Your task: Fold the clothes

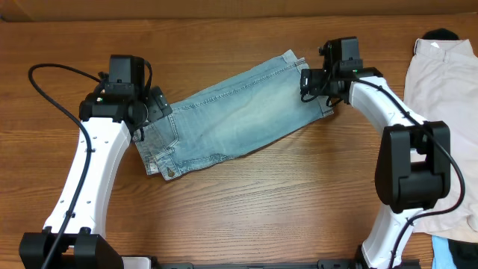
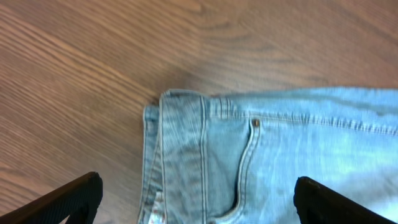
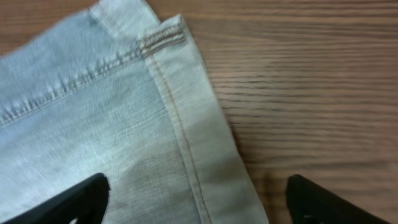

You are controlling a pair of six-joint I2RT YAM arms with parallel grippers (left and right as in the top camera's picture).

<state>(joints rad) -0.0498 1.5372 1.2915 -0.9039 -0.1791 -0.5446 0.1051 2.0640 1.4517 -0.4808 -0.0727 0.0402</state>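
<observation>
The clothes are light-blue faded denim shorts (image 1: 235, 116) lying flat and folded lengthwise, slanting across the wooden table. My left gripper (image 1: 154, 112) is open over the waistband end; the left wrist view shows the waistband, a pocket seam and a small rivet (image 2: 255, 123) between its spread fingers (image 2: 198, 198). My right gripper (image 1: 312, 84) is open over the hem end; the right wrist view shows the stitched hem edge (image 3: 186, 143) between its fingers (image 3: 198, 198). Neither gripper holds the cloth.
A beige garment (image 1: 444, 97) lies at the right edge of the table, with a dark item (image 1: 442, 34) above it. A bit of blue cloth (image 1: 455, 250) shows at the bottom right corner.
</observation>
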